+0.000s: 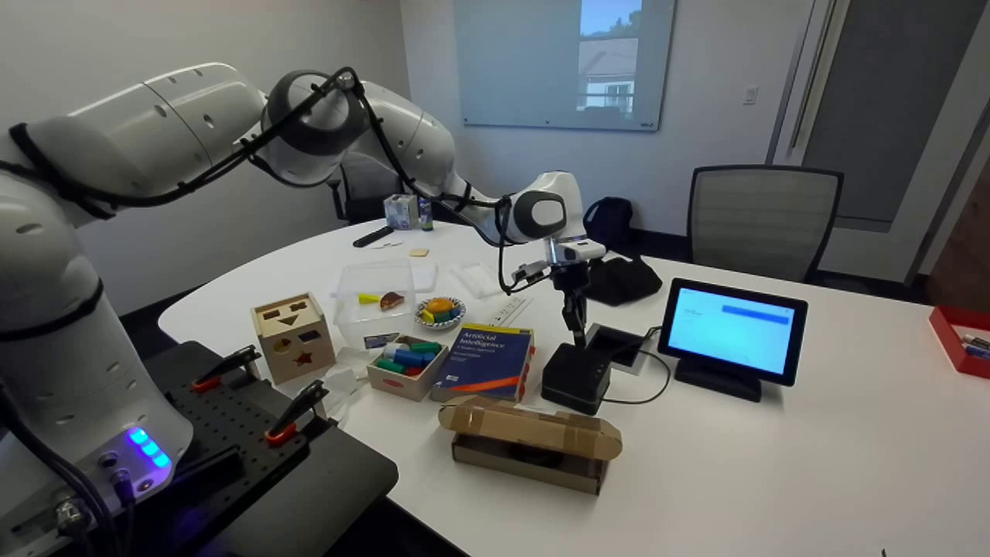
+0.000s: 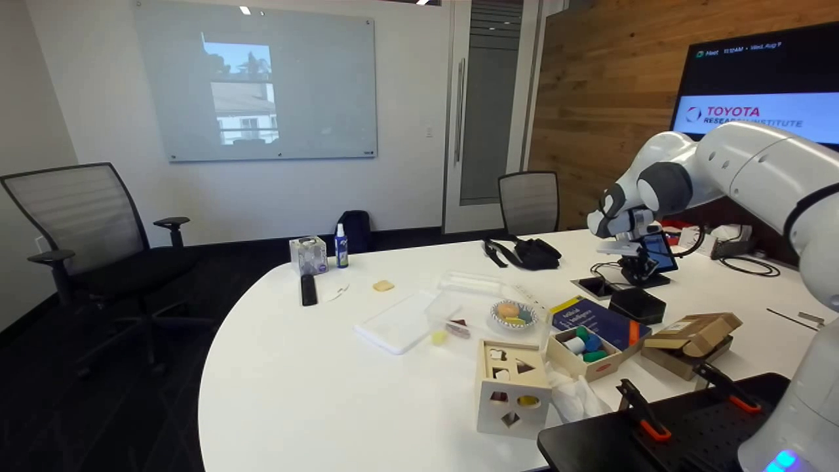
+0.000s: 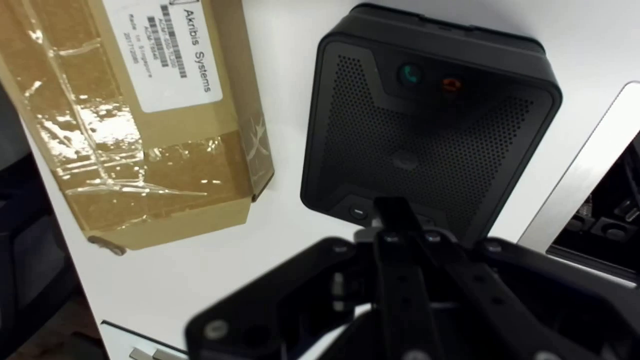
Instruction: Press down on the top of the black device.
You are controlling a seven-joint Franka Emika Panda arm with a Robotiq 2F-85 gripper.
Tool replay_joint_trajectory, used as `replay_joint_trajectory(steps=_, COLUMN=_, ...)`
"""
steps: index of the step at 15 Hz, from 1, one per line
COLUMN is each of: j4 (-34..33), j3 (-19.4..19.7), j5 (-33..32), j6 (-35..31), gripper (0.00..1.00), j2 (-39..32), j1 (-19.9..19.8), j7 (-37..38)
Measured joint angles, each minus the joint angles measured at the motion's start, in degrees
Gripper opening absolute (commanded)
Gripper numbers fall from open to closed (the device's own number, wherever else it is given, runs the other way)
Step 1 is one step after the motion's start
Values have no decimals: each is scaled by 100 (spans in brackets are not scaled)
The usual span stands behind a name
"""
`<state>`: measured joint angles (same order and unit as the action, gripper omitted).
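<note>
The claw [image 3: 397, 212] was closed, its two sides together, and held nothing. It pointed down at one edge of the top of the device [image 3: 410, 145]; whether they touched, I could not tell. The device sat flat on the bench [image 1: 696, 472], between the book [image 1: 487, 360] and the tablet [image 1: 731, 329], near an open carton [image 1: 534, 429].

In an exterior view, the device [image 1: 574, 377] sits on the table [image 1: 804, 472] between book [image 1: 486, 362] and tablet [image 1: 731, 329], behind the carton [image 1: 530, 430], under the pincer [image 1: 578, 342]; left of the book stands a tray [image 1: 397, 384].
</note>
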<state>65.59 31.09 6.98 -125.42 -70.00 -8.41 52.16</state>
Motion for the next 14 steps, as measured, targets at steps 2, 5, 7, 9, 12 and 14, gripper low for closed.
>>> replay_joint_trajectory(steps=2, j4=-99, j3=-207, j5=-144, j6=70, gripper=0, j2=-1, j1=-187, j7=33)
replay_joint_trajectory(steps=5, j4=-127, j3=-238, j5=-124, j6=107, gripper=0, j2=-27, j1=-250, j7=38)
replay_joint_trajectory(steps=7, j4=-131, j3=-239, j5=-120, j6=113, gripper=0, j2=-48, j1=-248, j7=38)
replay_joint_trajectory(steps=9, j4=-147, j3=-277, j5=-172, j6=113, gripper=0, j2=-71, j1=-268, j7=93)
replay_joint_trajectory(steps=12, j4=-258, j3=-468, j5=-280, j6=113, gripper=0, j2=-141, j1=-393, j7=269)
replay_joint_trajectory(steps=14, j4=-371, j3=-547, j5=-339, j6=113, gripper=0, j2=-230, j1=-465, j7=394)
